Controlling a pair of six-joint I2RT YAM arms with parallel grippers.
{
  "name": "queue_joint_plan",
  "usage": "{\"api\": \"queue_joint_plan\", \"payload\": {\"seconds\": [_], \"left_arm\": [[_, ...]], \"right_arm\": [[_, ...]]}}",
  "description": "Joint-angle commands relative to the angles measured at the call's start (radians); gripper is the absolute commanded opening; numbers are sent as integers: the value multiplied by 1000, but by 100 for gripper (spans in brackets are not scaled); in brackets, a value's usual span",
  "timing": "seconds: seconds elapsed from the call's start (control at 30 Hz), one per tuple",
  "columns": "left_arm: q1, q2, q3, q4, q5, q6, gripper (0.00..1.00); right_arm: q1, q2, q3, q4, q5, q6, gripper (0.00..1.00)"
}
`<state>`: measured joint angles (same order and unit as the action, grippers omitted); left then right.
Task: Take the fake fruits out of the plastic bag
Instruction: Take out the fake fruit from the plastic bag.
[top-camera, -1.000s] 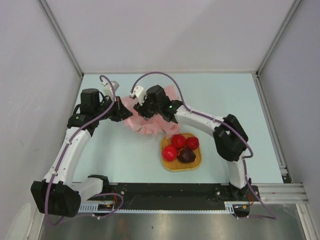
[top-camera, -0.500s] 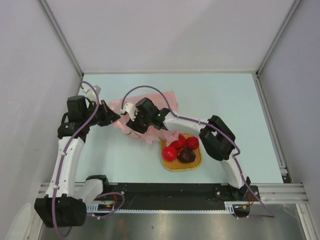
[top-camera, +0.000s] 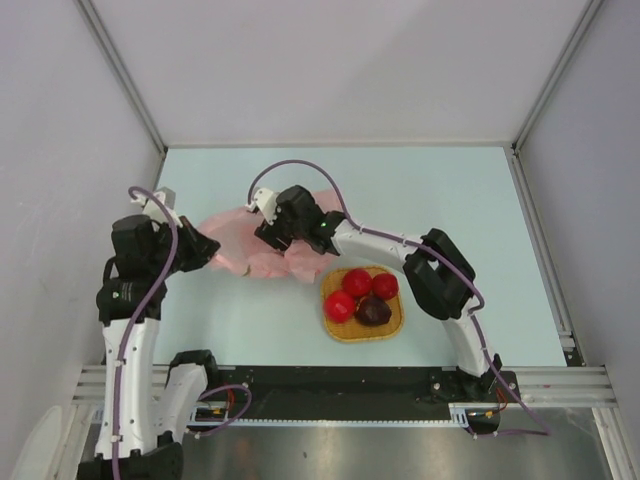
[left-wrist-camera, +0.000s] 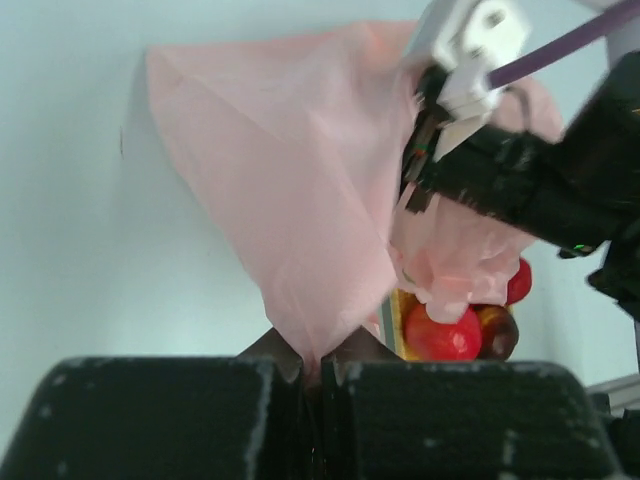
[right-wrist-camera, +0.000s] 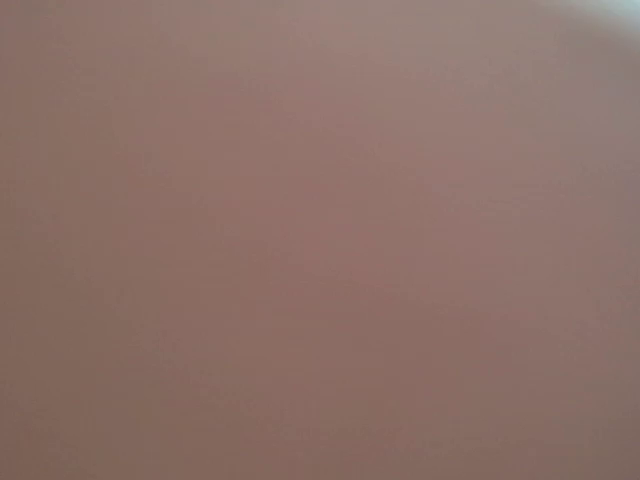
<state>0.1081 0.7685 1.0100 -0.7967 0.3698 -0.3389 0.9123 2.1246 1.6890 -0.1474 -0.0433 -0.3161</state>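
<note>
At left, the left gripper (top-camera: 207, 250) was clamped tight on a pinch of the pink plastic bag (top-camera: 238, 246), holding the film stretched taut above the pale table (top-camera: 450, 190). At centre, the right gripper (top-camera: 272, 238) was pushed into the crumpled bag. Its fingers were buried in film and its own camera saw only pink, so whether they stood wide or narrow could not be told. To the right, three red fruits (top-camera: 357, 282) and a dark purple fruit (top-camera: 374, 311) sat on the woven mat (top-camera: 393, 323), out of the bag and just beside its edge. No orange or green fruit was in sight; any left were presumably inside. The risk was that thin film pulled between two arms might tear or slip from the pinch. A blind reach could also snag plastic instead of fruit, or drag the bag across the mat and scatter what lay there.
</note>
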Motion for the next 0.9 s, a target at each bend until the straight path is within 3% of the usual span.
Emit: {"api": "queue_joint_plan", "payload": {"seconds": [0.0, 0.1, 0.13, 0.17, 0.33, 0.47, 0.87], "left_arm": [[18, 46, -155, -47, 67, -2, 1], [19, 40, -214, 28, 151, -34, 0], [18, 55, -223, 51, 190, -41, 0], [18, 64, -232, 98, 242, -55, 0], [-25, 153, -163, 211, 334, -2, 0], [-67, 244, -67, 186, 400, 67, 1], [-91, 308, -8, 136, 422, 120, 1]], "right_arm": [[14, -58, -5, 91, 136, -58, 77], [-9, -51, -11, 137, 276, -107, 85], [-24, -45, -14, 172, 298, -109, 97], [-30, -38, -14, 189, 315, -112, 100], [-55, -5, 9, 209, 327, -113, 100], [-72, 44, 40, 215, 332, -121, 100], [-147, 212, 231, 152, 261, -87, 100]]}}
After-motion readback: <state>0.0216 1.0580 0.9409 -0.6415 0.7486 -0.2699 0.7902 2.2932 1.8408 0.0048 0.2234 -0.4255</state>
